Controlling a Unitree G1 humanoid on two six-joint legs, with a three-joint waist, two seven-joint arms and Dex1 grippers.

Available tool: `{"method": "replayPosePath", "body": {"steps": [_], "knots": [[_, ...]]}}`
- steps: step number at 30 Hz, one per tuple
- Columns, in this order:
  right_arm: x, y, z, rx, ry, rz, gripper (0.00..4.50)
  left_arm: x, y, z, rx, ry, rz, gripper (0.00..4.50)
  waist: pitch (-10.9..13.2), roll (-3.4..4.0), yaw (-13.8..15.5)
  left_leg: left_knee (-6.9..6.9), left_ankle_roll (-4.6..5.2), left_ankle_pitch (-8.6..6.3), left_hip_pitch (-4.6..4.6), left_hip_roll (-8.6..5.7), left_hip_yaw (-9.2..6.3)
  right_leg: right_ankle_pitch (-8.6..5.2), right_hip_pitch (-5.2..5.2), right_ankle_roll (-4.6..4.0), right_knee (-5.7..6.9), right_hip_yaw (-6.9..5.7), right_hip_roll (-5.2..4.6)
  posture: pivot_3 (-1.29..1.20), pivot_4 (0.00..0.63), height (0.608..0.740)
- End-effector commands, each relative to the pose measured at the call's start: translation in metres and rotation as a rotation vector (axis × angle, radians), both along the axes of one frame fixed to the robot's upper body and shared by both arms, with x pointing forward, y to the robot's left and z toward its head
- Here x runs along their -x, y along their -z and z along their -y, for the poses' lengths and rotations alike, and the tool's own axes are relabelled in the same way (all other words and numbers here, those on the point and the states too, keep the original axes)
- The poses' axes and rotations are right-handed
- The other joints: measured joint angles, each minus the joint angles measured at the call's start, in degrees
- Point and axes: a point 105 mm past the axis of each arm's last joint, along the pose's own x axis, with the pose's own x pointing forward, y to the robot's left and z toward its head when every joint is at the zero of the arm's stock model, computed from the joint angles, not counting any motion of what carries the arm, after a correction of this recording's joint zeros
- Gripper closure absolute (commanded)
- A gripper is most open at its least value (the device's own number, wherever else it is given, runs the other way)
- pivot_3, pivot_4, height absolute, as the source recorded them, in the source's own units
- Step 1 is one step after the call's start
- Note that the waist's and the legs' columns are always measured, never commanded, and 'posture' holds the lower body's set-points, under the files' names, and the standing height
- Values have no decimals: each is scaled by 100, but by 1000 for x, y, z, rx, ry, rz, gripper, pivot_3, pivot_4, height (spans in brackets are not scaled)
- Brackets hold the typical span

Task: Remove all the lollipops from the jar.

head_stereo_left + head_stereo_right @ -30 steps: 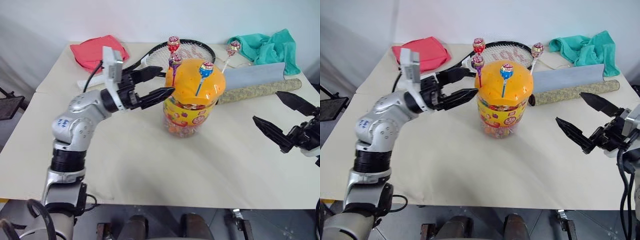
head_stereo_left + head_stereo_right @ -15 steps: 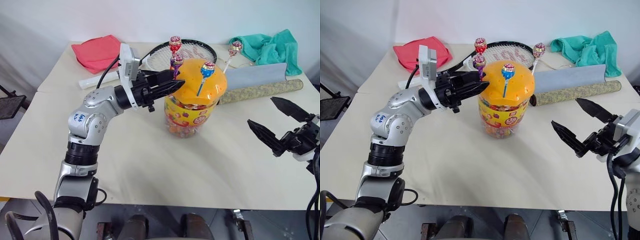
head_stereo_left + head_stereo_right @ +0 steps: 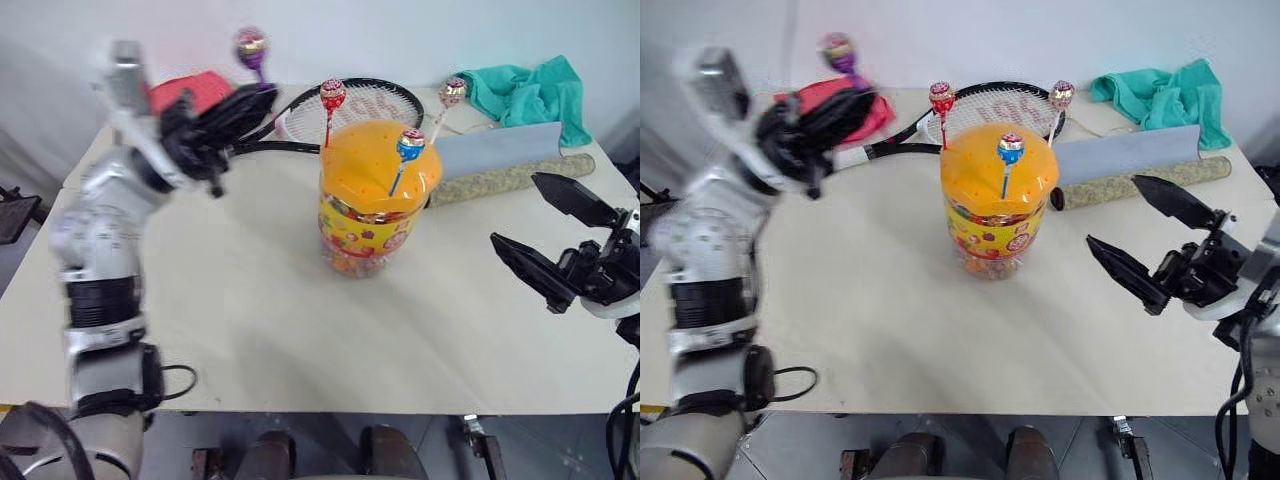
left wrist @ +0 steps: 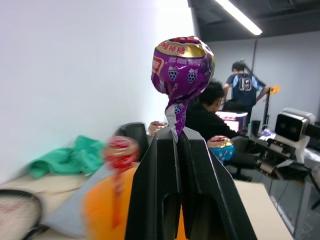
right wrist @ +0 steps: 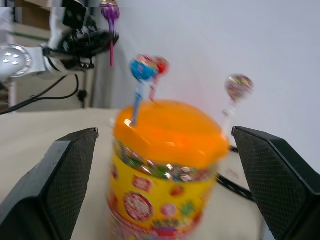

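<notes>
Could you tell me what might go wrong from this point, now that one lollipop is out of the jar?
The left gripper pinches the purple lollipop only by its thin stick, so it might slip out. Three lollipops remain in the jar; the open right gripper could tip the freestanding jar when reaching for the pink lollipop.

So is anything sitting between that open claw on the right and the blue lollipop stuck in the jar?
Nothing visible. The right gripper hangs open beside the jar, with bare table between them. The blue lollipop stands clear on the orange lid on the side nearer that gripper.
</notes>
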Motion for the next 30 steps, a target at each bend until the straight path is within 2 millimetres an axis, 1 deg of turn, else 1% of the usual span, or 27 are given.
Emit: {"method": "replayPosePath", "body": {"steps": [1, 2, 4, 6, 7, 9, 10, 12, 15, 19, 20, 22, 23, 25, 26, 28, 29, 30], "knots": [[10, -12, -14, 31, -87, 61, 0, 16, 35, -45, -101, -41, -164, 4481, 0, 1, -34, -2, 0, 0, 0, -1, -3, 0, 0, 0, -1, 0, -1, 0, 150, 740], [11, -13, -16, 40, -102, 65, 0, 18, 47, -60, -136, -89, -220, 4481, 1, 2, -45, -2, 0, 0, 0, -1, -7, 0, 0, 0, 0, 1, -2, 0, 150, 740], [14, -6, -24, 119, -155, 71, 0, 18, 80, -105, -160, -295, -342, 4481, 4, 6, -57, -11, 0, 0, 4, 3, -17, -1, -3, -2, -2, 4, -1, 0, 150, 740], [17, 6, -27, 195, -200, 60, 0, 18, 105, -140, -136, -494, -413, 4481, 4, 6, -45, -15, 0, 0, 6, 5, -24, -2, -5, -4, -6, 7, -1, 0, 150, 740], [17, 10, -27, 214, -213, 49, 0, 18, 116, -152, -140, -583, -444, 4481, 7, 2, -24, -15, 0, 0, 5, 5, -26, -2, -4, -4, -11, 7, -1, 0, 150, 740], [17, 20, -23, 254, -235, 31, 0, 19, 144, -167, -193, -739, -522, 4481, 14, -13, 66, -7, 0, -1, 1, 2, -29, -2, 4, -3, -15, 2, -6, 0, 150, 740], [16, 24, -21, 272, -238, 24, 0, 19, 154, -172, -218, -797, -552, 4481, 13, -14, 110, -4, 3, -2, 0, 0, -31, 0, 6, -1, -20, 6, -11, 0, 150, 740], [13, 30, -16, 288, -235, 8, 0, 24, 172, -177, -246, -883, -619, 4481, 13, -15, 170, -1, 8, -2, 0, -2, -38, 4, 10, 7, -24, 10, -25, 0, 150, 740], [10, 41, -7, 311, -222, -18, 0, 34, 194, -174, -279, -948, -718, 4481, 13, -17, 231, 2, 12, -3, -1, -1, -45, 6, 9, 11, -25, 13, -34, 0, 150, 740], [9, 46, -5, 308, -217, -28, 0, 44, 206, -155, -300, -903, -781, 4481, 8, -8, 229, -2, 12, -3, 1, 0, -36, 6, 7, 11, -29, 17, -38, 0, 150, 740], [9, 46, -5, 305, -215, -28, 0, 45, 208, -155, -308, -910, -792, 4481, 8, -8, 225, -3, 12, -4, 2, -1, -34, 6, 7, 11, -29, 17, -38, 0, 150, 740], [8, 45, -5, 301, -213, -28, 0, 46, 209, -151, -326, -887, -803, 4000, 8, -7, 219, -4, 11, -3, 3, -3, -32, 6, 6, 11, -31, 16, -34, 0, 150, 740], [8, 44, -4, 299, -206, -28, 0, 44, 208, -151, -326, -885, -798, 3836, 8, -7, 211, -5, 11, -3, 3, -5, -30, 6, 6, 11, -33, 15, -33, 0, 150, 740], [7, 41, -1, 286, -188, -28, 0, 41, 201, -152, -315, -882, -779, 3185, 8, -8, 200, -6, 11, -4, 3, -8, -29, 6, 6, 10, -34, 15, -32, 0, 150, 740], [6, 39, 0, 277, -178, -28, 0, 40, 198, -154, -308, -882, -769, 2940, 8, -8, 195, -5, 11, -4, 3, -8, -29, 6, 6, 11, -35, 15, -30, 0, 150, 740], [8, 37, 1, 269, -165, -30, 0, 39, 187, -160, -304, -859, -730, 2306, 8, -8, 198, -5, 11, -4, 3, -8, -29, 6, 6, 10, -40, 15, -31, 0, 150, 740], [8, 34, 4, 255, -146, -30, 0, 41, 174, -167, -298, -820, -685, 2079, 8, -8, 197, -5, 11, -4, 3, -10, -29, 6, 6, 10, -43, 15, -30, 0, 150, 740], [9, 31, 6, 245, -129, -29, 0, 43, 162, -173, -298, -790, -638, 2079, 9, -9, 195, -6, 11, -4, 3, -11, -28, 6, 5, 10, -45, 15, -31, 0, 150, 740]]}}
